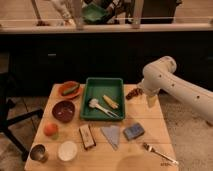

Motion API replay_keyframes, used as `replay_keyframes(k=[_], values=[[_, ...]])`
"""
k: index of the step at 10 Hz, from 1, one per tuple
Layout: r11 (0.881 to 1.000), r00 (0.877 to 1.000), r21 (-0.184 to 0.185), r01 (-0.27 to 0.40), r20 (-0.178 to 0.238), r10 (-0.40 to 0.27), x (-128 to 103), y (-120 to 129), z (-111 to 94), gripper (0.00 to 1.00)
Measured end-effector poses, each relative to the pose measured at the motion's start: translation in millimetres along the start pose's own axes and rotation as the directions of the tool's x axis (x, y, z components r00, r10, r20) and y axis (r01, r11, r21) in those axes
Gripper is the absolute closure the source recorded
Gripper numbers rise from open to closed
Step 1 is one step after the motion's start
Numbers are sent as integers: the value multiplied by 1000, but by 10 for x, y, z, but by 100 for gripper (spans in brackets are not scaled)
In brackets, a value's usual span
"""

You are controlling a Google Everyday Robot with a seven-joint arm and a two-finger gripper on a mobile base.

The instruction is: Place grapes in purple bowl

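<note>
The grapes [132,93], a small dark reddish cluster, lie on the wooden table [150,120] just right of the green tray. The purple bowl [64,111] sits near the table's left side with nothing in it. My white arm reaches in from the right and bends down over the table's right edge. My gripper [151,101] hangs at its end, just right of the grapes and slightly nearer. It is open and holds nothing.
A green tray [104,83] between grapes and bowl holds a utensil and a yellow item. An orange plate [69,90], an orange fruit [50,129], a metal cup [38,152], a white bowl [67,150], a snack bar [87,136], a grey cloth [112,135], a blue sponge [133,131] and a fork [159,153] fill the rest.
</note>
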Motion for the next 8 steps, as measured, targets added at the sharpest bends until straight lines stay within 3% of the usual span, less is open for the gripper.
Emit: replay_keyframes(k=[2,4,8], values=[[999,999,40,-12,32,10,147,-141,76,20],[998,992,60,-32,120,25,278,-326,221,20],[997,961,42,-64,273,50,425,-546,547,20]])
